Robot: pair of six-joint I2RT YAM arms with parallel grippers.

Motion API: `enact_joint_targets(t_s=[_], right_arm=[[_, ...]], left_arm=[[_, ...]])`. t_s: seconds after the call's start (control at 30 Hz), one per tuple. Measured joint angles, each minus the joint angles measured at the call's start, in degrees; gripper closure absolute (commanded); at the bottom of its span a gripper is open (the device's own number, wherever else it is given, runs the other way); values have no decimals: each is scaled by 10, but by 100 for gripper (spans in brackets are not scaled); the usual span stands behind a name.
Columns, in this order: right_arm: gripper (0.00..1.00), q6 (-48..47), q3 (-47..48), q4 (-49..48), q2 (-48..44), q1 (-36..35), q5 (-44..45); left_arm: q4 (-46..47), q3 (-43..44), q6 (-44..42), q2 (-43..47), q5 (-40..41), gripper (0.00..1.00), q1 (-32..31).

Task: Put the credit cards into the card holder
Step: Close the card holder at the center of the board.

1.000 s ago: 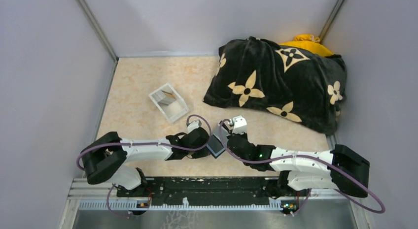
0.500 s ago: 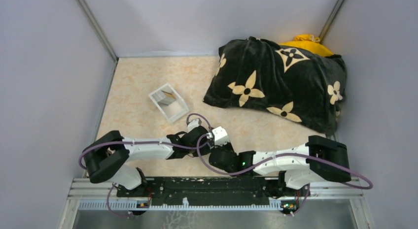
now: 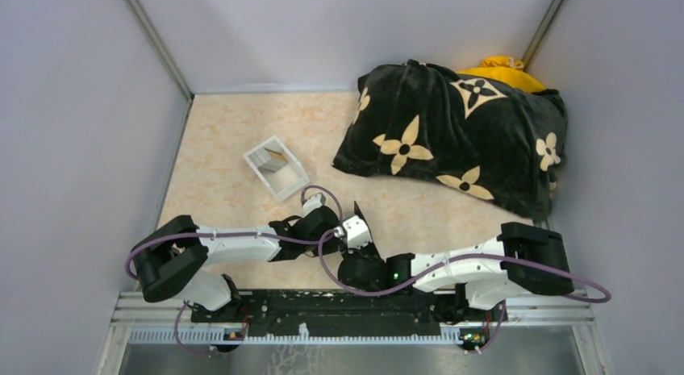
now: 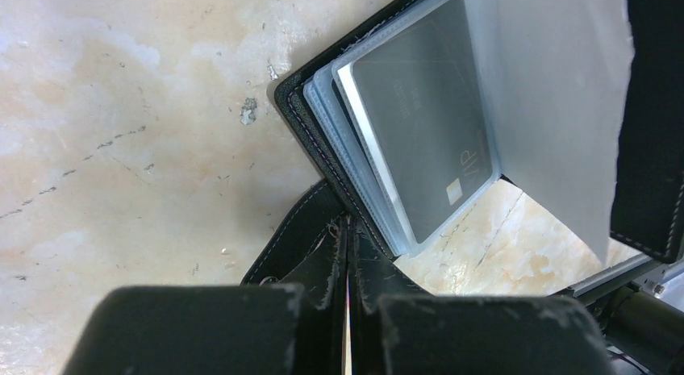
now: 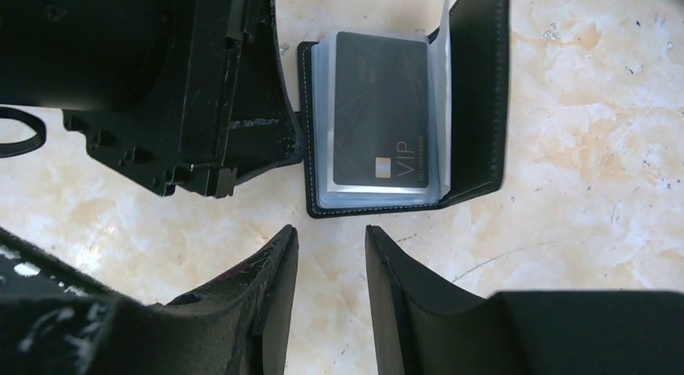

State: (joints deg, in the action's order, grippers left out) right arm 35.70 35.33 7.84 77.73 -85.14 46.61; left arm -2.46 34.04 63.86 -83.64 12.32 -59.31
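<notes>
The black card holder [image 5: 476, 101] lies open on the marble table, one cover standing up [image 3: 357, 211]. A dark blue-grey credit card [image 5: 381, 109] marked VIP sits inside its clear sleeves [image 4: 419, 117]. My left gripper [image 4: 348, 238] is shut on a black flap of the card holder [image 4: 302, 230] at its left edge, pinning it down. My right gripper [image 5: 331, 238] hovers just short of the holder's near edge, open, with only bare table between its fingers. In the top view both wrists meet near the table's front middle, with the left gripper [image 3: 321, 223] beside the holder.
A pale grey tray-like box [image 3: 276, 167] stands behind the left arm. A big black flower-patterned cushion [image 3: 452, 141] fills the back right over something yellow [image 3: 502, 68]. Grey walls close in three sides.
My right gripper swung left to the holder with the card in it, then opened and drew back. The card now rests in the sleeves. The left gripper stayed shut in place.
</notes>
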Motion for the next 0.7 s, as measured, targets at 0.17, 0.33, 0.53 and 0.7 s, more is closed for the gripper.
enact_joint_targets(t_s=[0.17, 0.33, 0.53, 0.7], right_arm=[[64, -1, -11, 4, -44, -2, -20], [73, 14, -22, 21, -120, -2, -11], [98, 45, -31, 63, -252, 16, 38], [100, 60, -51, 63, -316, 140, 26]], left_arm=[[0, -1, 3, 1, 0, 100, 1], [2, -3, 9, 2, 0, 100, 4], [2, -3, 10, 2, -4, 100, 9], [6, -3, 10, -1, -8, 100, 13]])
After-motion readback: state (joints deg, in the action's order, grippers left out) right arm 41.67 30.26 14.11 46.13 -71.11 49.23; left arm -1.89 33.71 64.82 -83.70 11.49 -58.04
